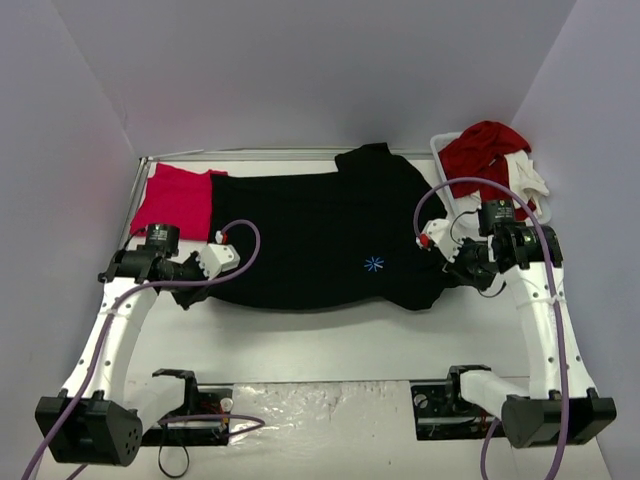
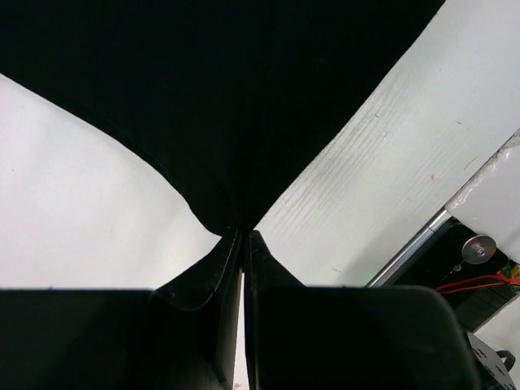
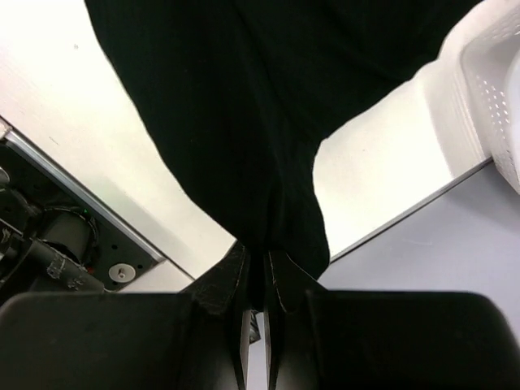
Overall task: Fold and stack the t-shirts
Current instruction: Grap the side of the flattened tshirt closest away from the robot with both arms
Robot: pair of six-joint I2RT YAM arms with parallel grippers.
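Note:
The black t-shirt (image 1: 320, 235) with a small light-blue asterisk (image 1: 373, 264) is stretched across the middle of the table. My left gripper (image 1: 192, 278) is shut on its near left edge; in the left wrist view the cloth (image 2: 227, 106) fans out from my gripper (image 2: 242, 237). My right gripper (image 1: 452, 272) is shut on its near right edge; the right wrist view shows the cloth (image 3: 244, 114) pinched at my gripper (image 3: 258, 258). A folded pink-red t-shirt (image 1: 175, 198) lies flat at the far left, its right edge next to the black shirt.
A white basket (image 1: 441, 160) at the far right holds a red cloth (image 1: 485, 150) and a white cloth (image 1: 528, 178); its wall (image 3: 496, 97) shows in the right wrist view. Grey walls enclose the table (image 1: 320, 340) on three sides. The arm bases stand at the near edge.

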